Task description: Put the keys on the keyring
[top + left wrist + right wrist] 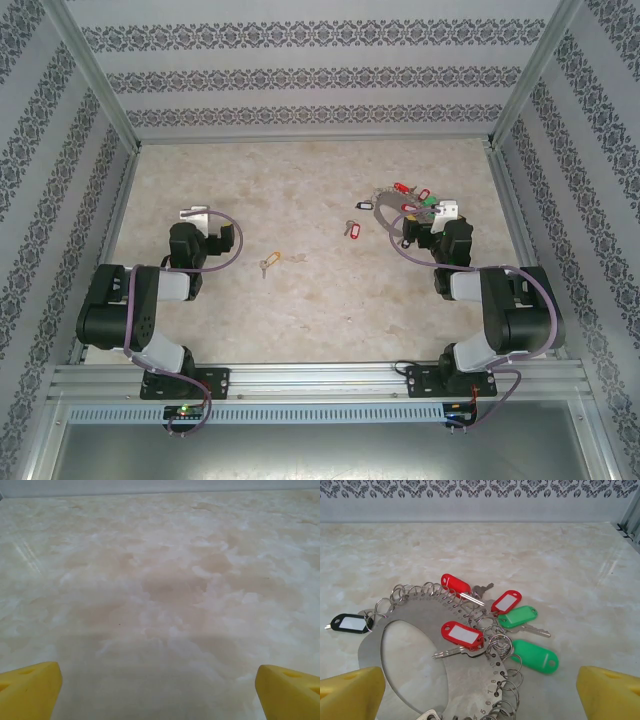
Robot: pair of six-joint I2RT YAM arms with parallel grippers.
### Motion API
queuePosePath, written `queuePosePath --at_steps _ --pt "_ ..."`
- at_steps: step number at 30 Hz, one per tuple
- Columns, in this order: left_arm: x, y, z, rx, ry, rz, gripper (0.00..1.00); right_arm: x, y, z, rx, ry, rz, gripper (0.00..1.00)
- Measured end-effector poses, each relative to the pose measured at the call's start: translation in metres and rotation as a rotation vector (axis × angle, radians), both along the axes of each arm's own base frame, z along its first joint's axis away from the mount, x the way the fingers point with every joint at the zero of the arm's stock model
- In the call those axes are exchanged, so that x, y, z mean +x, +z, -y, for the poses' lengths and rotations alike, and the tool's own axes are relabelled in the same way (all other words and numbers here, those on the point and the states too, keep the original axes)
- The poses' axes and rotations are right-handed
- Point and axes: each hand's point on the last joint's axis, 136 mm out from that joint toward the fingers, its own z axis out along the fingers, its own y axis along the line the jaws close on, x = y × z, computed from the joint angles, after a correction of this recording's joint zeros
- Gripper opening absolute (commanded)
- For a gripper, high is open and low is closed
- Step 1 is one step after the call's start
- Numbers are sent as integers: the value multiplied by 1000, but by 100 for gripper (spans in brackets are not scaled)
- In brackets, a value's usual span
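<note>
With left gripper and right gripper both gaping empty, the left is needing a low, square pinch on the yellow-tagged key lying around the middle of the table.

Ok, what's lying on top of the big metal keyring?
On the keyring lie a red-tagged key and small split rings; the stretch of band under that tag is covered.

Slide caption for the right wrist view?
Open right gripper facing the keyring, strung with red, green and black tagged keys.
</note>
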Motion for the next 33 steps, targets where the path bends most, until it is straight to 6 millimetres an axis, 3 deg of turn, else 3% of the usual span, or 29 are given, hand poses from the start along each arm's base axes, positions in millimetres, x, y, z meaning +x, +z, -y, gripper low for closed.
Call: queuePosePath --at_steps 33 --pt "4 1 -2 -6 4 -58 99 -3 1 3 12 2 -15 98"
